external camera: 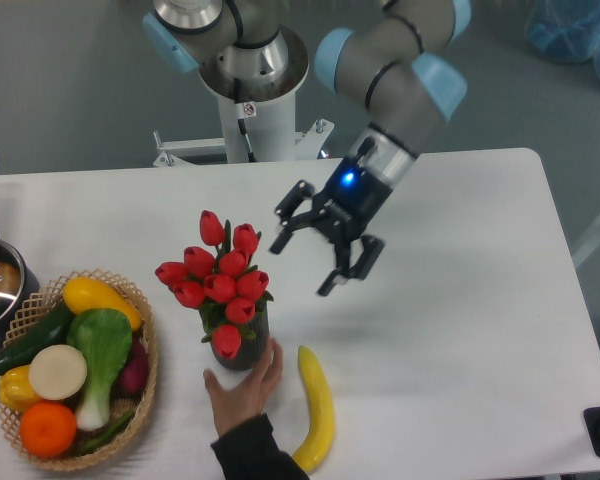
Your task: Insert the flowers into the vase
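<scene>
The flowers [218, 285] stand in the vase [242, 352], left of and below the jaws; a hand [245, 386] touches the vase, banana [316, 408] beside it.
</scene>
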Robot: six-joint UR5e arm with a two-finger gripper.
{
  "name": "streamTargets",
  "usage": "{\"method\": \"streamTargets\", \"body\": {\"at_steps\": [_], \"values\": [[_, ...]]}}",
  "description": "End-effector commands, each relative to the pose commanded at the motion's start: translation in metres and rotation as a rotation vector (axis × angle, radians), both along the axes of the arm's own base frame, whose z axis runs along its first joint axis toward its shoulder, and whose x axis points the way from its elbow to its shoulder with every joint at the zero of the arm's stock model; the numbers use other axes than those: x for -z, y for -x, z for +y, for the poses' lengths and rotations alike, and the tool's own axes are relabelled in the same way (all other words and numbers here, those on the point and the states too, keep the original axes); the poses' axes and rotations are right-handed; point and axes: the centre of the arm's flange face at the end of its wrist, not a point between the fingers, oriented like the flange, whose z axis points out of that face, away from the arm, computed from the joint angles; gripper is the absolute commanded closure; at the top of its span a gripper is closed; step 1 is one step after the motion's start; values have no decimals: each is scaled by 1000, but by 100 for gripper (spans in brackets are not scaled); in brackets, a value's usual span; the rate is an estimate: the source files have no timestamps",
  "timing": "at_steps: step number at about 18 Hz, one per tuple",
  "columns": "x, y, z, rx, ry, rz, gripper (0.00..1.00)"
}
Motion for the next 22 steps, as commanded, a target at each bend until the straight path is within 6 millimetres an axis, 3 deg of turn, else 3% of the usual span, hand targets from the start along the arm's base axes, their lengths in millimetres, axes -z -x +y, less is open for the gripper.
{"method": "streamTargets", "body": {"at_steps": [3,8,10,15,22], "values": [[-29,3,-11,-41,68,99,0],[-46,1,-33,-68,252,216,0],[-43,3,-45,-9,292,256,0],[-38,23,-100,166,342,340,0],[-32,20,-106,171,341,293,0]]}}
